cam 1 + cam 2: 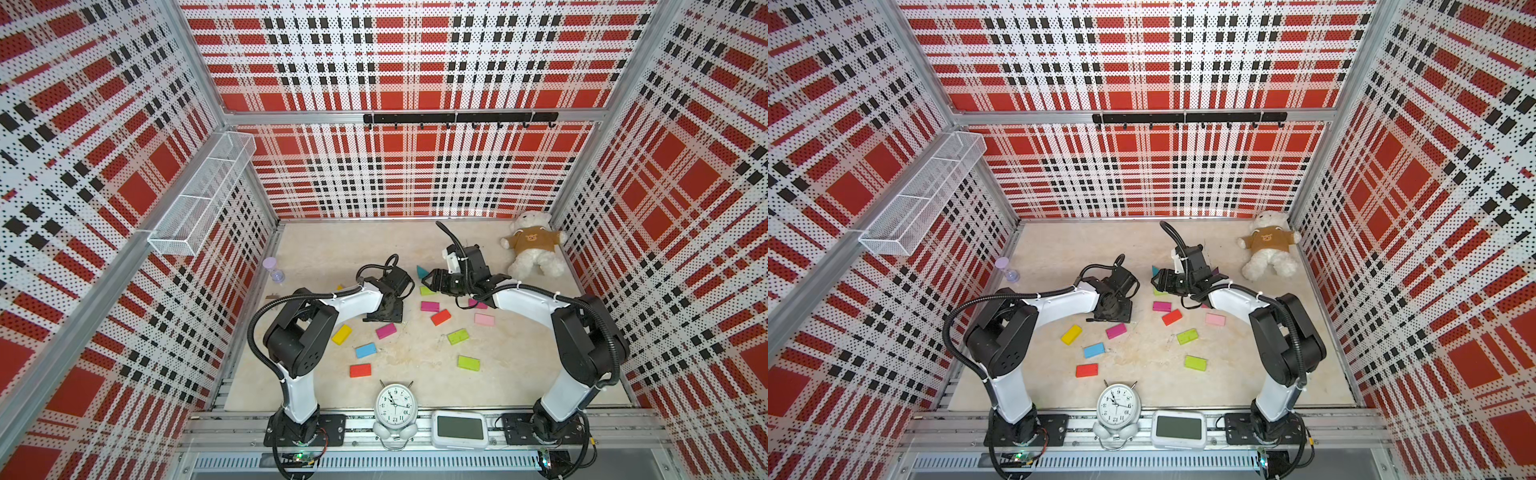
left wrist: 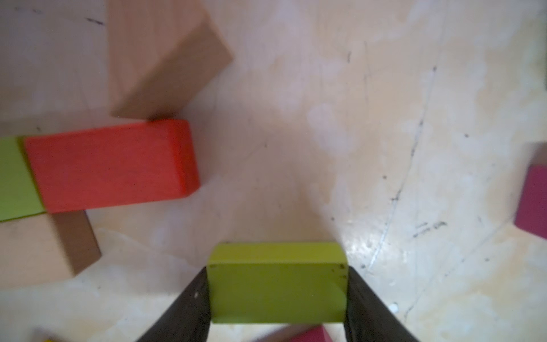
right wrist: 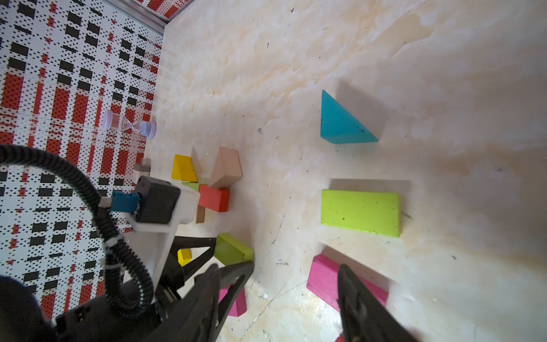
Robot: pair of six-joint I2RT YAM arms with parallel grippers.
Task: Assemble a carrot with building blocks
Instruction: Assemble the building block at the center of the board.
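Here, the left gripper (image 2: 278, 268) stands clamped on a lime block (image 2: 276, 293), its black fingers (image 2: 189, 302) pressed against both ends. A red block (image 2: 112, 165) and a tan wedge (image 2: 159, 59) lie near it, not touching it. The right gripper (image 3: 278, 268) hangs with its jaws apart above a magenta block (image 3: 321, 279), which one finger partly covers. In both top views the held lime block is hidden beneath the left gripper's body.

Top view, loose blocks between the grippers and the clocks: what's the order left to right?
yellow block → blue block → magenta block → tilted red block → nearest lime block
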